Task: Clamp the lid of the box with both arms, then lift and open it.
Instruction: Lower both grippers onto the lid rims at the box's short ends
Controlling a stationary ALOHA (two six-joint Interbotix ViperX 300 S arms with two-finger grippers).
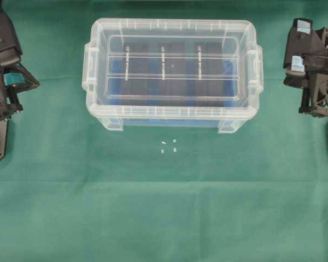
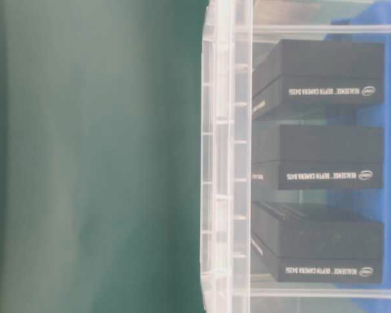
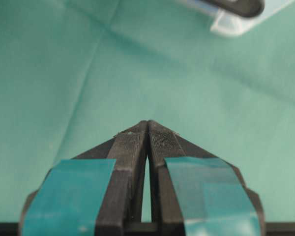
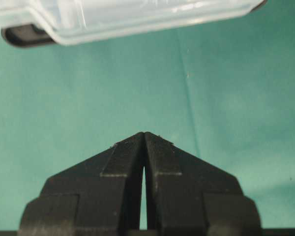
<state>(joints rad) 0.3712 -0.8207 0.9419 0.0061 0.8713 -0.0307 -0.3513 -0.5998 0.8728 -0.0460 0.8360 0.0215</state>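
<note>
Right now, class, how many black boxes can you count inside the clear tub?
3, side by side in a row on the blue liner: left black box, middle black box, right black box, seen through the closed lid. None appear hidden.

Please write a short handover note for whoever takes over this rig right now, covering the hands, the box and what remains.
Left hand: shut, empty, over bare cloth at the left of the overhead view.
Right hand: shut, empty, moving at the right, short of the box.
The box stands mid-table on the green cloth, three black boxes inside, the lid still seated on it.
Done: nothing yet.
Left: open both hands, clamp the lid from both ends, lift and open it.
</note>
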